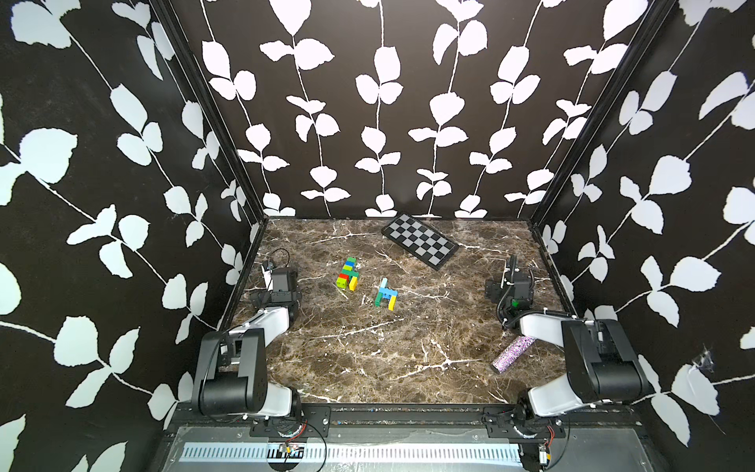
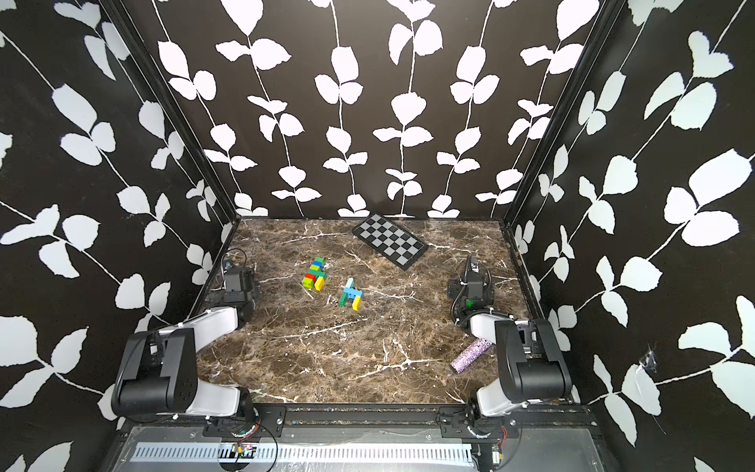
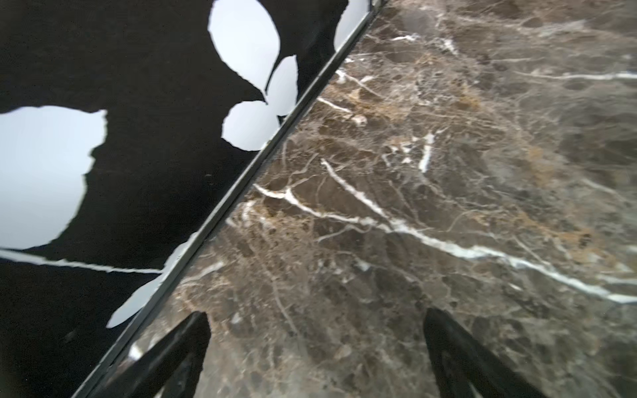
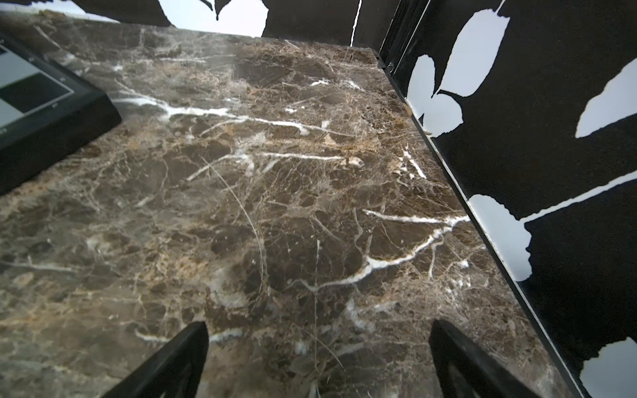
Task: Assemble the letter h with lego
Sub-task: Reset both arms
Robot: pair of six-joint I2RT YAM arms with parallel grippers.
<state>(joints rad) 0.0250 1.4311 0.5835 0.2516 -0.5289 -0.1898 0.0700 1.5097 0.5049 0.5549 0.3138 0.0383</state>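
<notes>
Two lego clusters, one board

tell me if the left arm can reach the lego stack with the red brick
Probably yes. The left gripper is open and empty, and only bare table lies between it and that lego stack. The second lego piece sits farther off, not in the way.

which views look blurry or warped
Both top views: wide lens splays the black leaf-patterned walls, small multicoloured lego brick clusters stay legible; left wrist view: brown marble tabletop soft, black left pincer out of focus; right wrist view: black right pincer equally blurred.
</notes>
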